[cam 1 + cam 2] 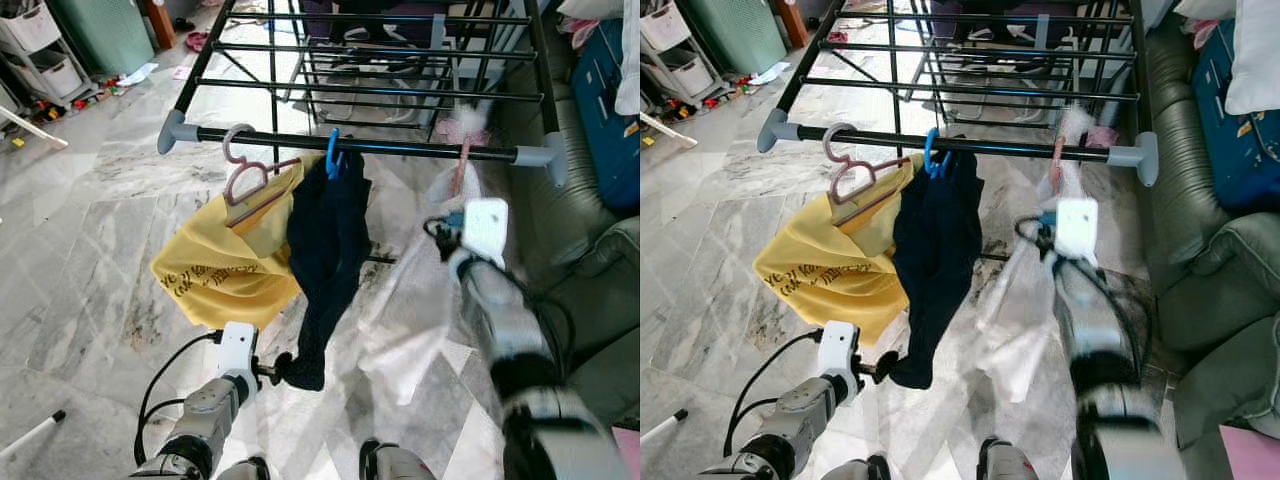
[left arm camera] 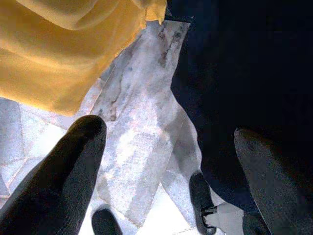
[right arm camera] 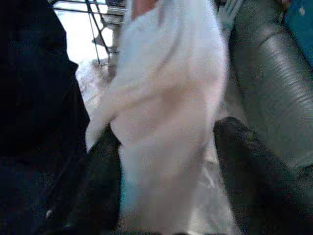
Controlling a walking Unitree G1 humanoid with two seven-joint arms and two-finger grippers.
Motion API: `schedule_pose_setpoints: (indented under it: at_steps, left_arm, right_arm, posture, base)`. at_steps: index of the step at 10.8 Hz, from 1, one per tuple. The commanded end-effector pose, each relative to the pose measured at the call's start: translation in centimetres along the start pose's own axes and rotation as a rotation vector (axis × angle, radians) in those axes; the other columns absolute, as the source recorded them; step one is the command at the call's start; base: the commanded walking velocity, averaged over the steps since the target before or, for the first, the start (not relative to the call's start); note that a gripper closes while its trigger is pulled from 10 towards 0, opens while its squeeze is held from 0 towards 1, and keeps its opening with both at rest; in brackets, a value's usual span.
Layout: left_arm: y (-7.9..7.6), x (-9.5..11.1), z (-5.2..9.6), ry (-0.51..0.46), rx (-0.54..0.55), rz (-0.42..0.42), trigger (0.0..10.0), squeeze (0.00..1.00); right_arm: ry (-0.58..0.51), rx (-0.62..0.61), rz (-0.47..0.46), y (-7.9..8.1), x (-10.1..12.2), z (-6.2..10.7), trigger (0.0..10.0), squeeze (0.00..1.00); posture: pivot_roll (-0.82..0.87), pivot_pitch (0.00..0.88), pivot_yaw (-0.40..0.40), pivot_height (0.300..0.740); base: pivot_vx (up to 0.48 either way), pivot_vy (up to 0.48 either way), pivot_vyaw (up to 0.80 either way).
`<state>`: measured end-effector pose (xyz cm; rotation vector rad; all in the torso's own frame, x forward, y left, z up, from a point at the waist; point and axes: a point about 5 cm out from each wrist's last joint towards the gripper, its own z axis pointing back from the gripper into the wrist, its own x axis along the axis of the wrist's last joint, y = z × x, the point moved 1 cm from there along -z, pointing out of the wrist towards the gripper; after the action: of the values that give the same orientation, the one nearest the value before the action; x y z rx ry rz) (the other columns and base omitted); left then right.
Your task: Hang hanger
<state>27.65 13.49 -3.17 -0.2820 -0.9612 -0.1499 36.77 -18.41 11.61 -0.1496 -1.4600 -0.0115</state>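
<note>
On the black front rail of the metal drying rack (image 1: 360,145) three garments hang side by side. Toward the rail's left end is a yellow printed shirt (image 1: 225,270) on a pink plastic hanger (image 1: 245,175); next to it, near the middle, a dark navy garment (image 1: 325,250) hangs from a blue plastic hook (image 1: 332,155). Toward the rail's right end a thin white garment (image 1: 420,290) hangs from a pink hanger (image 1: 1058,152) whose hook sits over the rail, though blur there makes the seating hard to judge.

The right gripper (image 3: 166,196) is raised just below the rail at that white cloth. Its two black fingers (image 3: 244,166) stand wide apart with the cloth passing between them; I cannot tell whether they press it.

The left gripper (image 2: 166,171) hangs low, well below the rail, by the hem of the navy garment, its fingers spread and holding nothing.

By my judgement the hanger itself is light and stiff, smooth enough to slide along the rail, while the white cloth is soft, limp and likely to slip through a grasp or drag the hanger askew. Better to take hold at the hanger's neck just under the hook than by the fabric.
</note>
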Motion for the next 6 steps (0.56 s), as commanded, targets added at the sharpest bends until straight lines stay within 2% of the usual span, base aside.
schedule_pose_setpoints:
  at_steps: [1, 3, 6]
  left_arm:
    - [0.4, -1.1, 0.4, 0.048, 0.016, -0.008, 10.0, 0.0]
    - [0.7, -1.5, 0.6, 0.069, 0.024, -0.028, 10.0, 0.0]
    - [1.0, -2.2, 0.8, 0.1, 0.036, -0.045, 10.0, 0.0]
  right_arm:
    - [-0.049, 0.011, 0.018, 0.6, 0.3, 0.4, 10.0, 1.0]
    - [-0.138, -0.009, 0.092, 0.7, 0.0, 1.7, 10.0, 1.0]
    - [-0.162, -0.136, 0.172, -1.0, -2.2, 3.4, 10.0, 1.0]
  posture:
    - [-0.25, 0.153, 0.063, 0.74]
    - [-0.25, 0.151, 0.069, 0.74]
    - [-0.26, 0.144, 0.068, 0.74]
  base:
    - [0.0, 0.0, 0.0]
    - [0.0, 0.0, 0.0]
    - [0.0, 0.0, 0.0]
